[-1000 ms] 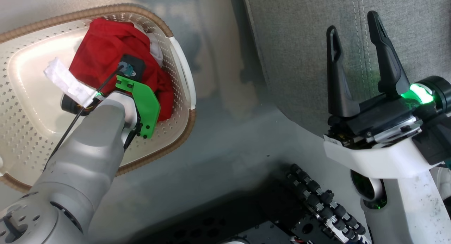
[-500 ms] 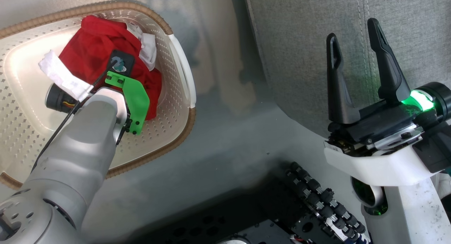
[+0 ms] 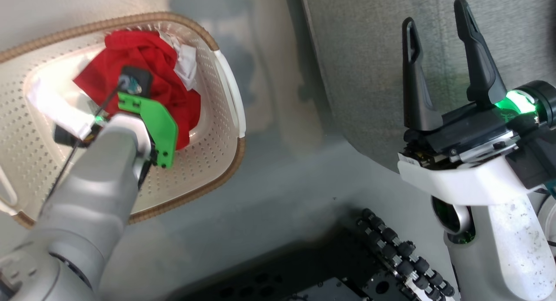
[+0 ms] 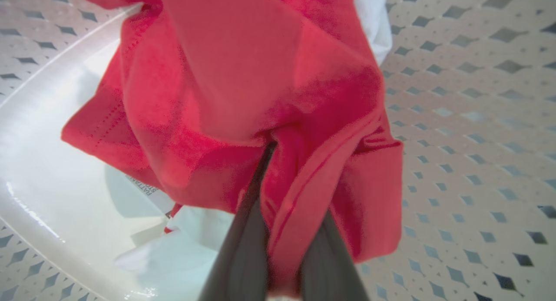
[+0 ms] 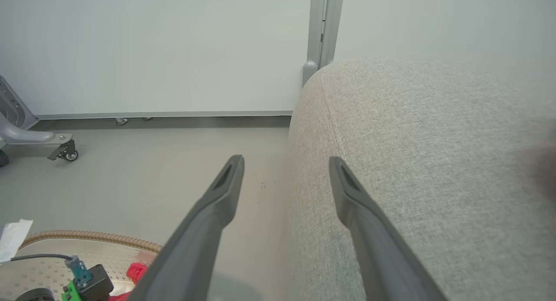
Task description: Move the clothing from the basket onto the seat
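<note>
Left hand (image 4: 276, 179), closed, pinches red clothing (image 4: 243, 88) inside basket (image 4: 469, 118).

- basket (image 3: 229, 97) walls ring the clothing (image 3: 147, 66) on every side; the open way out is upward, over the rim.
- left forearm (image 3: 100, 183) covers the near part of the basket opening.
- open floor (image 3: 282, 162) strip between basket and seat (image 3: 369, 75).
- seat's rounded side rises beside that strip; the part in head view is bare fabric.
- robot's dark base (image 3: 391, 253) blocks the floor nearest the robot.
- castered grey frame (image 5: 39, 140) by the wall (image 5: 152, 44), well apart from the seat.
</note>
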Robot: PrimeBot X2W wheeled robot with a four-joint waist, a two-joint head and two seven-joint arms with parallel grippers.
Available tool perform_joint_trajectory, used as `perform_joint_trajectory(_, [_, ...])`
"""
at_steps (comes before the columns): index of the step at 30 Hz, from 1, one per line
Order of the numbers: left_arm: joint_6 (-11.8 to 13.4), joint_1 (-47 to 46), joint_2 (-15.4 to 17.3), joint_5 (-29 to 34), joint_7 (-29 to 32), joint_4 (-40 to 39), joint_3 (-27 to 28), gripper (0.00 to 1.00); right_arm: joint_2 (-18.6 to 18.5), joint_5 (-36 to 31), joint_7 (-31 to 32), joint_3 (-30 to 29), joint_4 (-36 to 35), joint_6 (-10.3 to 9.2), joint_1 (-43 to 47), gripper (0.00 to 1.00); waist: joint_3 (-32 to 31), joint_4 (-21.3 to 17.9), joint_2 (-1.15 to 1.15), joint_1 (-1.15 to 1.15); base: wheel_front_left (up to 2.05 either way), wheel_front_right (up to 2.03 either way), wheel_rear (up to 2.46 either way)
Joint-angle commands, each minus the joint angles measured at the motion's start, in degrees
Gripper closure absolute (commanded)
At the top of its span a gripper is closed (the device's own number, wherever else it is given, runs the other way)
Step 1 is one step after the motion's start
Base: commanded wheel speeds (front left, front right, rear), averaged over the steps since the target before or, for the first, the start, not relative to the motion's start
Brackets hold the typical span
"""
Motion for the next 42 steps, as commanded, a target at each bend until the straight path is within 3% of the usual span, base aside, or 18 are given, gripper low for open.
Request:
perform_joint_trajectory(1, [-0.48,2.01,-0.29,-0.66,-0.75,0.01,0.28,1.00,-0.08,-0.69,-0.03,-0.56,0.83,-0.04,-0.08,0.00,-5.10,2.13,0.00,0.00,0.00,0.00,0.00])
perform_joint_trajectory(14, [-4.78,14.08,-1.76,-3.92,-13.13,-0.13,2.32,1.00,-0.93,-1.18,-0.03,-0.78,8.50,-0.04,4.57,0.00,-28.41,8.56,0.00,0.00,0.00,0.00,0.00])
perform_joint_trajectory(21, [-5.51,17.44,-0.56,-5.76,-16.58,-3.82,6.61,1.00,-1.14,-0.35,-0.03,-1.91,10.51,-0.04,9.07,0.00,-37.70,10.74,0.00,0.00,0.00,0.00,0.00])
perform_joint_trajectory(27, [-2.81,22.51,3.26,1.44,-16.52,-18.85,19.59,1.00,-1.05,0.00,-0.03,-2.88,11.47,-0.04,13.26,0.00,-44.19,12.20,0.00,0.00,0.00,0.00,0.00])
perform_joint_trajectory(32, [-1.47,30.83,4.15,10.34,-16.54,-33.18,32.44,1.00,-1.36,0.35,-0.03,-2.39,11.91,-0.04,15.30,0.00,-48.26,12.61,0.00,0.00,0.00,0.00,0.00])
perform_joint_trajectory(37, [-2.84,38.81,2.06,19.53,-16.54,-47.19,43.71,1.00,-1.81,0.73,-0.03,-1.82,12.35,-0.04,16.78,0.00,-51.12,12.93,0.00,0.00,0.00,0.00,0.00])
perform_joint_trajectory(42, [-5.16,44.63,-0.48,25.21,-16.55,-58.58,50.47,1.00,-1.99,0.79,-0.03,-1.29,12.22,-0.04,17.46,0.00,-52.15,13.16,0.00,0.00,0.00,0.00,0.00])
